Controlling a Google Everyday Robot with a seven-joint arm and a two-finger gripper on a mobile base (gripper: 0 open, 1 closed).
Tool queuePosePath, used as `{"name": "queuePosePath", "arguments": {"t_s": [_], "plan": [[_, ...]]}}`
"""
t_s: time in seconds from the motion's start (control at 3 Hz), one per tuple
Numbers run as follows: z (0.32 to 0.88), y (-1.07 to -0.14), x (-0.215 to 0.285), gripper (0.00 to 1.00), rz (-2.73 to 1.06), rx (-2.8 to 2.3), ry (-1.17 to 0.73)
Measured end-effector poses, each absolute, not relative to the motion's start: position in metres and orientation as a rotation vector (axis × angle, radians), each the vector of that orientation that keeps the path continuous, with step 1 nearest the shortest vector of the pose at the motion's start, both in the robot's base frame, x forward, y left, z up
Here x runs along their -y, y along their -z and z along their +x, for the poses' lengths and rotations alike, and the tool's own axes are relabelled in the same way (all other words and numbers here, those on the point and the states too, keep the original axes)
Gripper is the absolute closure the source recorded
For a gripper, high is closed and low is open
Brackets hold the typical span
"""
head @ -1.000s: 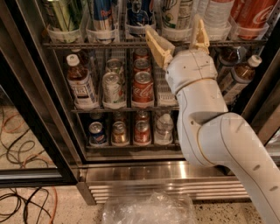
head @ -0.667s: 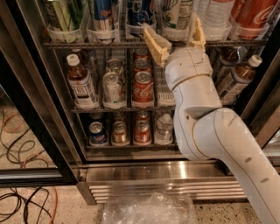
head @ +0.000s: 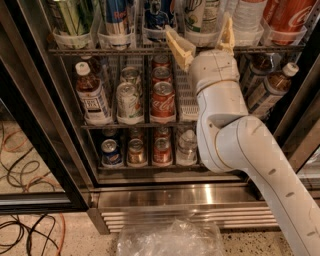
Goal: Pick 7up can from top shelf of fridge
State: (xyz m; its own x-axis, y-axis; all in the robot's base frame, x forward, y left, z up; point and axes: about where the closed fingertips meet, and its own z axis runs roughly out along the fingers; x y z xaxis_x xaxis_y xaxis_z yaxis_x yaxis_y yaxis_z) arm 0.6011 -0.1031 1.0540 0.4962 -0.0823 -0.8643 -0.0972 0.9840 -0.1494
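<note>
We see the whitish-silver, green-lettered 7up can (head: 201, 11) standing in a white plastic cup holder (head: 197, 40) on the top grey wire shelf (head: 100, 51) of the glass-door, steel-based fridge (head: 175, 196). Our gripper (head: 199, 27) is raised just before it. Its 2 tan fingers (head: 179, 46) are spread wide, flanking the holder and clasping nothing.

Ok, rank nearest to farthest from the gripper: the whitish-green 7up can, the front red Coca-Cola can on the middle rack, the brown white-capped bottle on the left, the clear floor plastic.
Open gripper at the top shelf:
1. Whitish-green 7up can, between its fingers.
2. Front red Coca-Cola can, middle rack, below-left.
3. Brown white-capped bottle, far left.
4. Clear plastic, on the floor.
</note>
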Motion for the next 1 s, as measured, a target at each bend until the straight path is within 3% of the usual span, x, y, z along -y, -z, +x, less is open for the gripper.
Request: {"name": "queuePosePath", "arguments": {"t_s": [0.67,1.0], "plan": [[0.62,-1.067,0.123,0.28,-0.159,-1.01,0.07],[0.625,-1.077,0.126,0.26,-0.146,-0.987,0.075]]}}
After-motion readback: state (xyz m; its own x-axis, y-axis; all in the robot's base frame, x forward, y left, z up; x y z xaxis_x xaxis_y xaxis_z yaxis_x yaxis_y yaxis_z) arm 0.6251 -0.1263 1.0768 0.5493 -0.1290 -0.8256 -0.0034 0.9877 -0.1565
